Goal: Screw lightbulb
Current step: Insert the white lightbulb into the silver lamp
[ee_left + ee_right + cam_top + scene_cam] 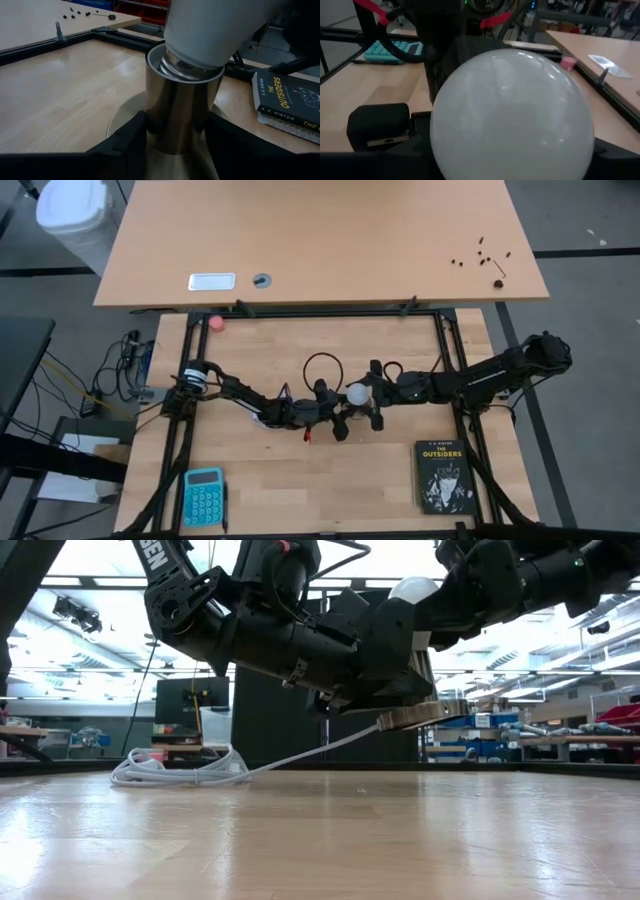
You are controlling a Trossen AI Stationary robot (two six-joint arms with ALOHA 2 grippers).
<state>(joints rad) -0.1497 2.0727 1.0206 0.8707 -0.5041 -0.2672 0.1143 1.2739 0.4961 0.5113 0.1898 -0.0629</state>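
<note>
On the left of the bench (300, 480) lies a turquoise calculator (203, 495), and the left gripper (175, 142), near the middle, pinches the shiny metal socket (177, 110) between its two dark fingers, a white cord (190, 768) trailing from it across the wood. The white lightbulb (357, 394) sits with its grey screw base inside the socket's mouth, lifted above the bench, and the right gripper (362, 408) has its fingers spread around the globe; if they touch it, I cannot tell. On the right lies a black book, "The Outsiders" (442, 476)

high: overhead, straight down | low: tabletop level | wrists: close on lightbulb (512, 115), shared
</note>
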